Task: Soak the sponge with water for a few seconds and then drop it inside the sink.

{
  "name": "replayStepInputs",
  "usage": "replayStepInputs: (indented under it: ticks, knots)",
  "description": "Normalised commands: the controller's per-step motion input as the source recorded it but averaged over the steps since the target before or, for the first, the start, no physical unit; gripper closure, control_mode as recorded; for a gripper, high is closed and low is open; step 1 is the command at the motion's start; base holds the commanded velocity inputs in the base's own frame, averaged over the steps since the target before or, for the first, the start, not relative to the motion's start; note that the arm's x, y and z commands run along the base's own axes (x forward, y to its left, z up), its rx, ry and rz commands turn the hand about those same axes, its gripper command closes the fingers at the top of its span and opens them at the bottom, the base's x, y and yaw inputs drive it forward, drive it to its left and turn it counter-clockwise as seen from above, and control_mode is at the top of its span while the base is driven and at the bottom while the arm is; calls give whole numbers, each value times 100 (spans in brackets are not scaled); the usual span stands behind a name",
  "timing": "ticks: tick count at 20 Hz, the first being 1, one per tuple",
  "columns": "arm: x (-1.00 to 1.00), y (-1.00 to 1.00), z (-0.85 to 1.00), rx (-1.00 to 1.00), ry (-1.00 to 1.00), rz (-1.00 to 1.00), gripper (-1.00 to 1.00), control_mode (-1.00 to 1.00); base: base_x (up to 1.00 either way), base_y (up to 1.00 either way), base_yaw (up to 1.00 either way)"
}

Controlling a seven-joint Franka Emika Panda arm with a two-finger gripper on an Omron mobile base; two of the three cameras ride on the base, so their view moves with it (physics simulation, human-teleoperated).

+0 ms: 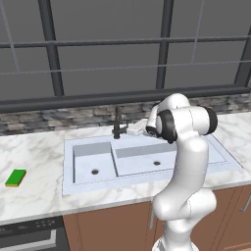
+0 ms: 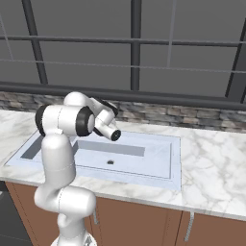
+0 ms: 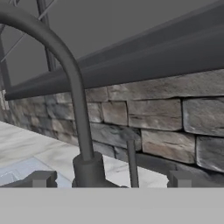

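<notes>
Sponge (image 1: 16,178), bright green on top with a yellowish edge, lies flat on the marble desk (image 1: 34,152) well to the left of the sink (image 1: 147,164), about midway between the desk's front and back edges and apart from everything else. Below it at the front sits a dark appliance panel (image 1: 29,233), and warm brown cabinet doors (image 2: 139,221) run under the desk.

Further in, the pale bluish-white sink has a smaller basin on the left and a wider one to its right, each with a dark round drain (image 1: 94,171). In the right base view the wider basin and its drain (image 2: 110,162) show past the arm's elbow.

Behind the basins stands the black faucet (image 1: 117,125), upright at the sink's back rim. The gripper (image 1: 136,129) is just to the right of it, above the back edge of the sink, its jaws spread wide and holding nothing. In the hand view the two finger tips (image 3: 43,178) stand far apart, with the faucet's base and curved neck (image 3: 83,131) rising between them, nearer the left one, and a thin dark lever (image 3: 132,164) just beside it.

Beyond the desk runs a low stone backsplash (image 3: 175,127), and above it a dark-framed window (image 1: 122,49).
</notes>
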Motion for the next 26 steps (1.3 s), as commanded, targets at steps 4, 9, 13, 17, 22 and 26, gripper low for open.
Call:
replayStepInputs:
  ticks: [4, 9, 13, 17, 22, 26]
  knots:
    - [14, 0, -11, -2, 0, 0, -100, -100, 0, 0, 0]
    - [11, 0, -10, -2, -1, 0, -100, -100, 0, 0, 0]
    - [8, 0, -3, -3, 0, 0, -100, -100, 0, 0, 0]
    - [7, 2, -5, -4, 0, 0, -100, -100, 0, 0, 0]
    - [7, 4, -19, -2, -1, 0, -100, -100, 0, 0, 0]
    - [15, 6, -25, 0, -4, 0, -100, -100, 0, 0, 0]
